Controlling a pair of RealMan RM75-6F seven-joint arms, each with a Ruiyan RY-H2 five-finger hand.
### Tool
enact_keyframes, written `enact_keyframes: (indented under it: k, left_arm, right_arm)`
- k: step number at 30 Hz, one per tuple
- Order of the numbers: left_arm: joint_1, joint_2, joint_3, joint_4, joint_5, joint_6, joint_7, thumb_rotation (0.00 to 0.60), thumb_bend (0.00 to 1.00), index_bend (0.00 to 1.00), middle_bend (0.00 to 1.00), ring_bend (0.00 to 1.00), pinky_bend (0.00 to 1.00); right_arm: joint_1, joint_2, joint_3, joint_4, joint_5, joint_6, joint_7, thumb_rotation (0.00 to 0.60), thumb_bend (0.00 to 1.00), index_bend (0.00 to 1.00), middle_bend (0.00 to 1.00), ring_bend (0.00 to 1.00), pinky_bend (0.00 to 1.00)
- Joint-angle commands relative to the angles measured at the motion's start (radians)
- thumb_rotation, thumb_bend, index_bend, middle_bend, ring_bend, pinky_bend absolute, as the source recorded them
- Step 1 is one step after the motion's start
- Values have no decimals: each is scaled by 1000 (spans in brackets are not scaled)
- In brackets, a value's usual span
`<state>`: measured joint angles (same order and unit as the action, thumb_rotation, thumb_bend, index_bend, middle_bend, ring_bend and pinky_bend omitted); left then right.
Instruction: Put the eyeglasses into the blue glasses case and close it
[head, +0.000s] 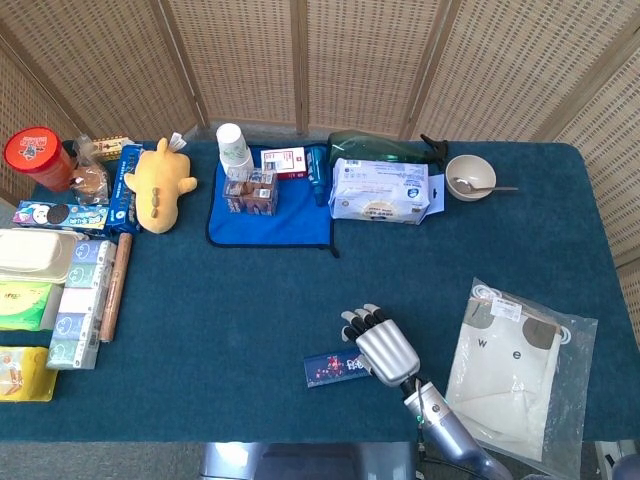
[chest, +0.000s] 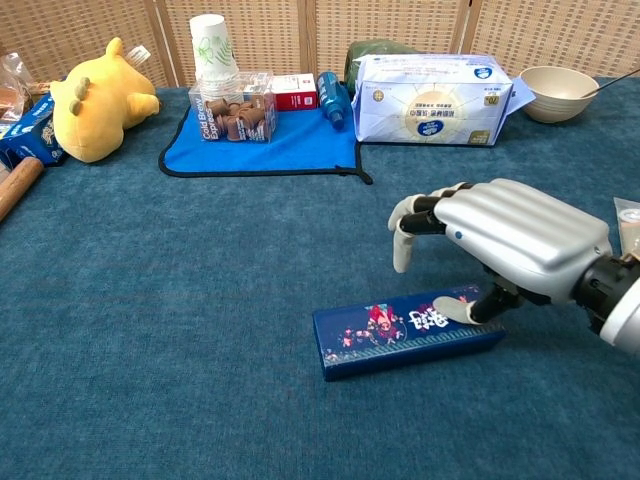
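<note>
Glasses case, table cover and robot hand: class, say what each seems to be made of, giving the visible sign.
Glasses case: likely rigid card or plastic, judging by crisp flat edges; smooth printed blue lid with a floral pattern.
Table cover: fabric, perhaps felt or short-pile carpet; matte teal with a fuzzy, mottled texture.
Right hand: probably metal or metallic-painted plastic; silver shell with soft highlights, dark joints, pale fingertips.

A yellow plush toy (head: 160, 182) lay at the back left of the teal table (head: 250, 290), beside a blue cloth (head: 285, 218) that held a paper cup (head: 233, 148) and a clear box of small brown items (head: 250, 191). To the cloth's right sat a pack of wipes (head: 380, 190), then a beige bowl (head: 470, 176) with a spoon in it. A plastic bag of white fabric (head: 515, 365) lay near the front right edge, and boxes and packets lined the left edge.
</note>
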<state>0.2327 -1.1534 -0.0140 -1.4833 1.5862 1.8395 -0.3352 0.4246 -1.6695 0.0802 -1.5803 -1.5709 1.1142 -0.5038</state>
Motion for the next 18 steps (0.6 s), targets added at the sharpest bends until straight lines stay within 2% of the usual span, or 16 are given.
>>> enact_keyframes:
  k: [1,6,10,18]
  left_arm:
    - [-1,1,-1,2,-1,-1,0,600,289,130,95,0,0]
    - [-4,0,-2,1,0,-4,1,600,290,130,95,0,0]
    - [-7,-2,-1,-1,3,-10,3,600,290,130,93,0,0]
    - [-13,3,-4,-3,7,-10,4,600,289,130,93,0,0]
  right_arm:
    - [11,23,8,-33,1,-1,-17,600,230,391,237,232,236]
    - [20,89,3,-155,33,-27,-102,600,235,351,235,210,220]
    - [22,135,-16,-251,93,-62,-187,600,243,268,232,195,215]
    - [37,177,-50,-348,198,-98,-328,600,267,94,164,118,175]
